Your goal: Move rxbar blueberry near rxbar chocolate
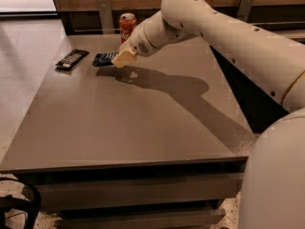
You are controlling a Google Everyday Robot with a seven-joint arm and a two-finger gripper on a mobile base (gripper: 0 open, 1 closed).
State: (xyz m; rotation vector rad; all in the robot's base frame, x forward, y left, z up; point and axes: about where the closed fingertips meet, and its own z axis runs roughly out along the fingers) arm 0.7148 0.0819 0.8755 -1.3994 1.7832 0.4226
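The rxbar blueberry (102, 59), a flat bar in a dark blue wrapper, is at the far left part of the table, its right end under my gripper. My gripper (120, 60), with pale tan fingers, is shut on that end and holds the bar just above the tabletop. The rxbar chocolate (72, 59), a flat bar in a black wrapper with pale lettering, lies on the table a short way to the left of the blue bar, apart from it.
A red soda can (127, 26) stands at the table's back edge, just behind my gripper. The grey table (143, 128) has drawers below its front edge. A wooden wall runs behind it, floor to the left.
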